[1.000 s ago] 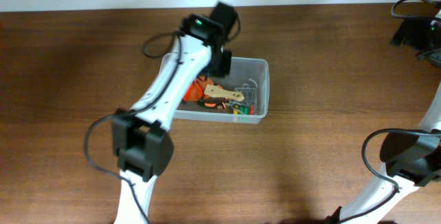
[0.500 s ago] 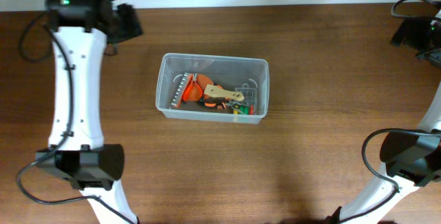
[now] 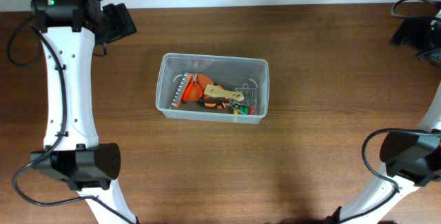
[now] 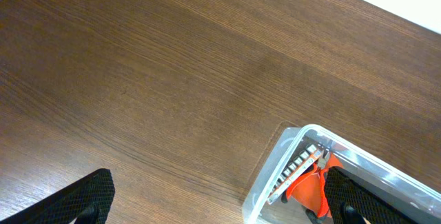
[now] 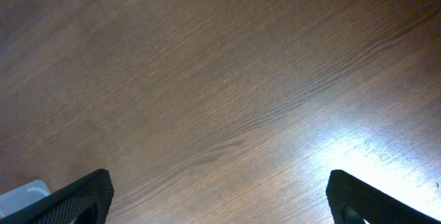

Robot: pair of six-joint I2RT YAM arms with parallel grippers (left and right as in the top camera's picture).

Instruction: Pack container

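The container (image 3: 164, 86), a clear plastic tub, stands mid-table. It holds orange-handled pliers (image 3: 195, 91), a wooden-handled tool (image 3: 222, 94) and a small clear case (image 3: 246, 94). My left gripper (image 3: 118, 23) hangs open over bare wood at the back left, well apart from the tub. In the left wrist view the left gripper (image 4: 220, 203) has nothing between its fingers, and the container's corner (image 4: 272, 182) with the pliers (image 4: 311, 188) shows low on the right. My right gripper (image 3: 411, 32) is at the far right back, open and empty; the right gripper (image 5: 220, 200) sees mostly wood and a corner of the tub.
The dark wood table (image 3: 310, 148) spreads all round the tub. Black cables (image 3: 413, 7) lie by the right arm at the back right corner. A corner of the container (image 5: 21, 195) shows at the lower left of the right wrist view.
My left arm has swung from over the container to the back left of the table, and its jaws have opened wide. The right arm has not moved.
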